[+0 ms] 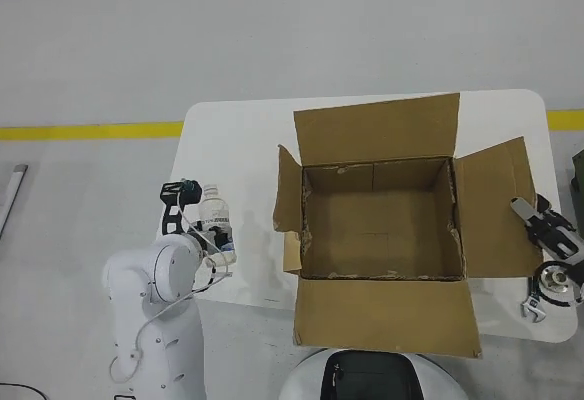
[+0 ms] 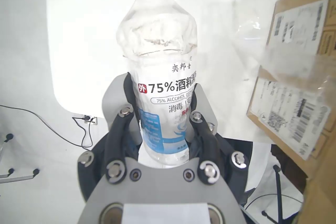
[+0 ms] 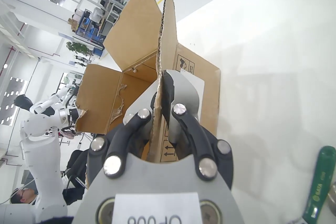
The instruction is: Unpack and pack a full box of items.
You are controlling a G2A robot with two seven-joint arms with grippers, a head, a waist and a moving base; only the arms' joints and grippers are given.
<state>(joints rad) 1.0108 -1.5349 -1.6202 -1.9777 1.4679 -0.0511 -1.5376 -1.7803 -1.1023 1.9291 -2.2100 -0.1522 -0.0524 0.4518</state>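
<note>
White table (image 1: pixel 232 130) carries one open cardboard box (image 1: pixel 382 235); left gripper (image 2: pixel 161 86) clamps one clear bottle (image 2: pixel 157 33), right gripper (image 3: pixel 160 88) pinches one flap (image 3: pixel 168 25).

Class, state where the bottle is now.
Top view: the bottle is gripped in the left tool near the table's left edge, left of the box.

Overhead, close wrist cameras (box (image 1: pixel 377 128) apparently shared)

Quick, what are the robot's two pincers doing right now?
Left pincer: closed on the bottle.
Right pincer: closed on the box flap.
</note>
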